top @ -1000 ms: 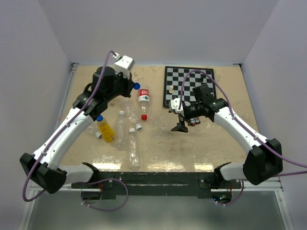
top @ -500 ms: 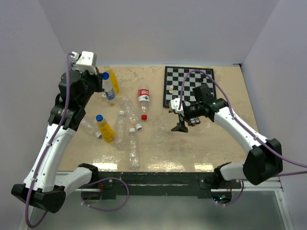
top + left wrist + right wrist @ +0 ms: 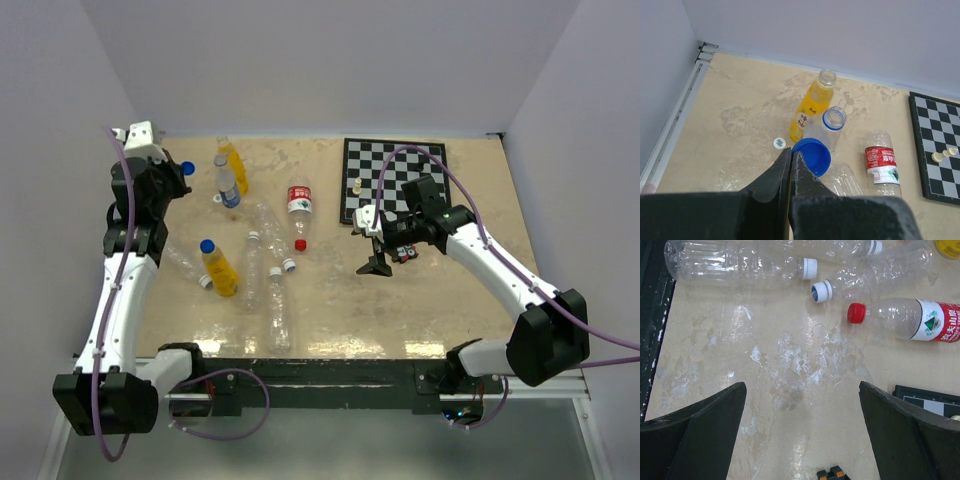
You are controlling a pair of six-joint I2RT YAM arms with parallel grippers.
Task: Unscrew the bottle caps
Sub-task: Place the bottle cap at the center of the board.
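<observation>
While the left gripper [image 3: 791, 152] hangs high over the table's [image 3: 400, 300] far left corner, its fingers are pinched tight on one blue cap [image 3: 811, 155]. One white cap [image 3: 779, 143] lies loose on the table below. Two bottles stand open-mouthed just beside each other: one orange-yellow bottle [image 3: 812, 107] and one clear blue-labelled bottle [image 3: 832, 120]. A second orange bottle [image 3: 221, 272] lies nearer the arms with its blue cap [image 3: 207, 245] on. One red-labelled bottle [image 3: 299, 205] lies near the chessboard [image 3: 392, 180], which carries two white pieces [image 3: 938, 156]. Four clear unlabelled bottles [image 3: 735, 265] seem to lie capped. The right gripper [image 3: 802, 385] is spread wide above bare table, holding nothing.
</observation>
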